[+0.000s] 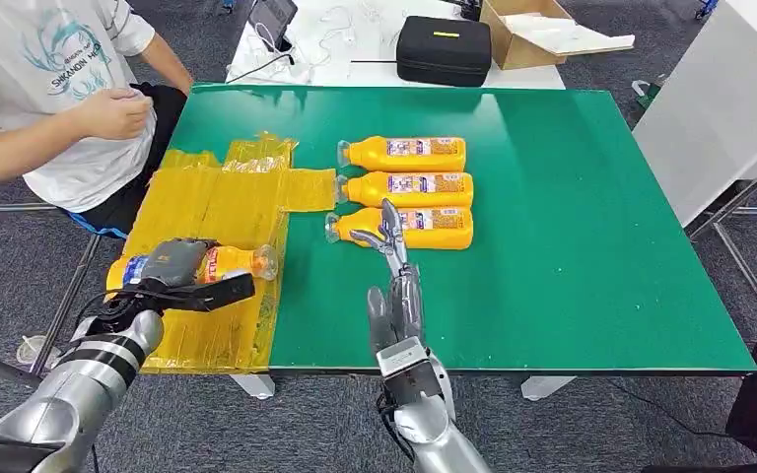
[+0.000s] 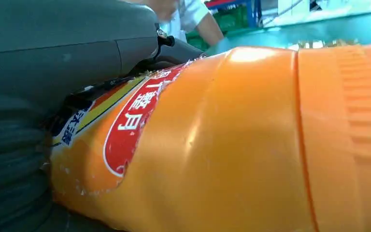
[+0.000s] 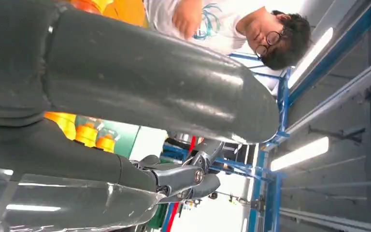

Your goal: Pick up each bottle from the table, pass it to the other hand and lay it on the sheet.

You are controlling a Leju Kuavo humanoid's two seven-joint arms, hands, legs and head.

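My left hand (image 1: 172, 266) grips an orange bottle (image 1: 232, 262) lying sideways low over the yellow sheet (image 1: 217, 202) at the table's left; the same bottle (image 2: 232, 145) fills the left wrist view, pressed against my grey thumb. Three more orange bottles (image 1: 404, 154) (image 1: 406, 187) (image 1: 424, 227) lie side by side on the green table (image 1: 572, 256), caps pointing left. My right hand (image 1: 394, 286) is raised near the front edge, fingers straight and apart, holding nothing, its fingertips overlapping the nearest bottle in the picture. In the right wrist view the thumb (image 3: 140, 82) is empty.
A person in a white shirt (image 1: 49, 89) sits at the table's left rear corner beside the sheet. A black case (image 1: 444, 49) and a cardboard box (image 1: 537, 34) stand on a white table behind. A white panel (image 1: 720, 108) stands to the right.
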